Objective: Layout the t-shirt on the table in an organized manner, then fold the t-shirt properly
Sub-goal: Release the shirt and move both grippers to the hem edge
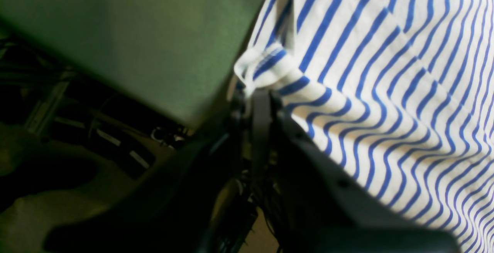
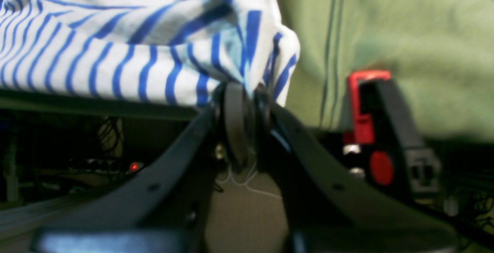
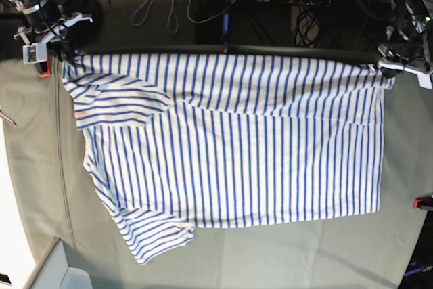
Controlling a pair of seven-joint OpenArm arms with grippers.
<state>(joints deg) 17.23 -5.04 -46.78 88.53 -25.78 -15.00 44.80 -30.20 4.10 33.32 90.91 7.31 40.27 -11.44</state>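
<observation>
Bench (image 3: pixel 406 167) cloth, pale green, fills the base view, and the t-shirt (image 3: pixel 230 147) lies spread across its middle, one long edge running along the bench's far edge at the top of the frame. Its sleeves bunch at the left, one folded over near the upper left, the other crumpled at the lower left. The right hand (image 2: pixel 247 91), at the upper left of the base view, is pinched narrow on a shirt corner; the left hand (image 1: pixel 256 91), at the upper right, is clamped likewise on a hem corner. To do this well, I judge both should pull evenly apart, keeping that edge taut and straight before release. A red clamp (image 2: pixel 364 106) sits just beside the right hand; steer clear of it.
</observation>
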